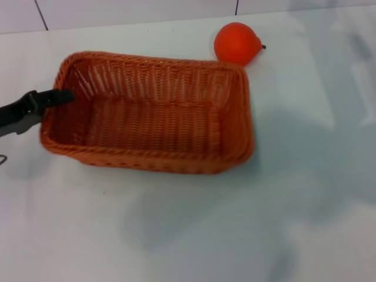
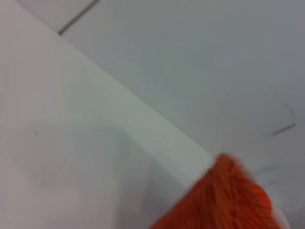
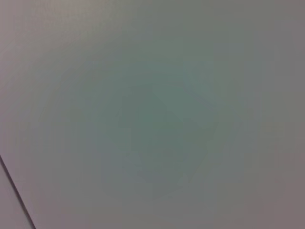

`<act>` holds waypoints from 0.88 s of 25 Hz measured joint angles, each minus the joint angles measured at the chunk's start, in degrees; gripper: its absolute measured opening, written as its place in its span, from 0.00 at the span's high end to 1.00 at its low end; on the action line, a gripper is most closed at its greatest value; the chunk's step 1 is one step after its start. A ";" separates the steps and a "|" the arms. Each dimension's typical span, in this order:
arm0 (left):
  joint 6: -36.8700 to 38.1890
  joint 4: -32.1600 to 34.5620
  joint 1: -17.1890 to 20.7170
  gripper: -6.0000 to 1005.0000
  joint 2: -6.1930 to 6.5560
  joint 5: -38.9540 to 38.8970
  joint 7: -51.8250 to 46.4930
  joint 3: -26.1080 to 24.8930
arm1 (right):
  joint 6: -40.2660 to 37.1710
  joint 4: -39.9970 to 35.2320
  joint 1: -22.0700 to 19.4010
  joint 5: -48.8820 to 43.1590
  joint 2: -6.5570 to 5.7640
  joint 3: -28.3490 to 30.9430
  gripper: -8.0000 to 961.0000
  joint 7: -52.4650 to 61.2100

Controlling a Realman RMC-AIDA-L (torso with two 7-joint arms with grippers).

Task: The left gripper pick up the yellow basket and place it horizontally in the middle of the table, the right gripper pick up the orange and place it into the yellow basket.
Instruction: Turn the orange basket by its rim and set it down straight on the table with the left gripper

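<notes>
The basket (image 1: pixel 150 117), a large orange-brown woven wicker rectangle, lies lengthwise across the middle of the white table (image 1: pixel 188 235), open side up and with nothing inside. My left gripper (image 1: pixel 57 97), a slim black clamp, reaches in from the left and lies over the basket's left short rim, its tip just inside. A blurred corner of the basket (image 2: pixel 224 200) shows in the left wrist view. The orange (image 1: pixel 237 42) sits on the table just behind the basket's far right corner, close to or touching it. My right gripper is out of view.
The table's far edge (image 1: pixel 147 24) meets a tiled wall behind the orange. Soft shadows fall across the table's right and front. The right wrist view shows only a plain pale surface (image 3: pixel 152 114) with a dark line in one corner.
</notes>
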 joint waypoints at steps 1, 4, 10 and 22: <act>1.07 -0.56 0.04 0.73 0.04 -0.03 -0.02 -0.07 | 0.01 0.00 0.03 0.00 -0.02 0.00 0.05 -0.01; 4.01 -1.13 0.43 0.67 0.26 -0.04 -0.59 -0.16 | 0.64 -0.46 0.12 0.00 -0.05 0.00 0.05 -0.03; 6.77 -1.17 1.90 0.49 0.46 -0.04 -0.69 -0.08 | 2.85 -1.30 0.53 -0.60 -0.13 -1.26 0.05 0.36; 11.34 -0.59 4.65 0.24 1.44 -1.88 1.77 -0.76 | 13.33 -10.12 1.00 -8.46 -4.16 -23.44 0.05 21.39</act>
